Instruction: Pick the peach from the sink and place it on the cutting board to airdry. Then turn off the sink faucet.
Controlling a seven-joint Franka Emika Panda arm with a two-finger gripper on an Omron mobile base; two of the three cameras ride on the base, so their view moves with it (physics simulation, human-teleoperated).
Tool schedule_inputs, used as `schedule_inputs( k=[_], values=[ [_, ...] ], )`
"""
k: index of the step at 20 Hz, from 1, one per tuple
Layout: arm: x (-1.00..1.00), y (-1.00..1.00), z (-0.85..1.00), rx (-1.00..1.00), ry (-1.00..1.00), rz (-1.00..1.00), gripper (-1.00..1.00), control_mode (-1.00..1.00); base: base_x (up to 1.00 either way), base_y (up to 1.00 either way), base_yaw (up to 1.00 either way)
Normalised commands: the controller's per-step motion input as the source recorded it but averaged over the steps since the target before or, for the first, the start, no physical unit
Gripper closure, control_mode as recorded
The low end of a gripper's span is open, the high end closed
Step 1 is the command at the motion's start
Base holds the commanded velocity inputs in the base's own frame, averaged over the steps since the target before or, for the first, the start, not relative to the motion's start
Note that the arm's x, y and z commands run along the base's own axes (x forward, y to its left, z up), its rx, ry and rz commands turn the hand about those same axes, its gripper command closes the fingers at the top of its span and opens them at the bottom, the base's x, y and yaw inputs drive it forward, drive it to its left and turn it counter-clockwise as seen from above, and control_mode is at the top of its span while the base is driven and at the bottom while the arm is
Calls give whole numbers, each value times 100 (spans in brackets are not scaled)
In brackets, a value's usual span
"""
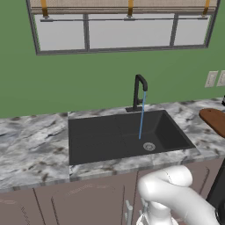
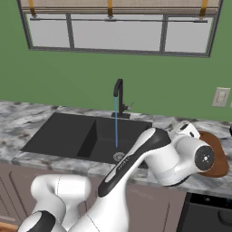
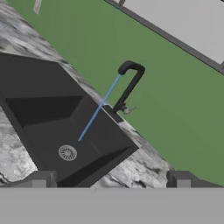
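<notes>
The large rectangular matte black sink (image 1: 110, 136) is set into the grey-white marble counter (image 1: 30, 145), below a green wall (image 1: 88, 83) and a grey-framed window (image 1: 118, 30). A small round grey drain (image 1: 149, 146) sits in the basin floor toward its right end. The slim matte black gooseneck faucet (image 1: 139, 92) stands on its small flat base at the rear rim of the sink, spout hooked forward over the basin. A thin blue stream of water (image 1: 142, 115) falls from the spout and meets the basin floor just beside the drain, on its rear side.

The flat reddish-brown wooden cutting board (image 1: 215, 121) lies on the counter to the right of the sink, apart from the basin rim. In the right base view the white arm (image 2: 176, 156) stands in front of the board and covers much of it.

The small round orange-red peach cannot be located: the visible basin floor shows the drain and water only, and the exposed board surface is bare.

In the hand view the gripper (image 3: 110, 179) points toward the sink from the right. Its two dark fingertips (image 3: 40, 178) stand wide apart, with nothing between them.
</notes>
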Motion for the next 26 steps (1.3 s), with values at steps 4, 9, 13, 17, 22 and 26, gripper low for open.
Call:
schedule_inputs(
  k=[4, 9, 13, 17, 22, 26],
  values=[
    [-8, 41, 0, -1, -5, 14, -100, -100, 0, 0, 0],
    [-11, 71, -2, -2, 0, 13, -100, -100, 0, 0, 0],
    [-2, 49, -2, -2, -1, 25, -100, -100, 0, 0, 0],
    [1, 28, 0, 0, 3, 36, -100, -100, 0, 0, 0],
    [27, 29, 0, 9, 12, 5, -100, -100, 0, 0, 0],
    [43, 4, 0, 26, 24, 1, -100, -100, 0, 0, 0]
  ],
)
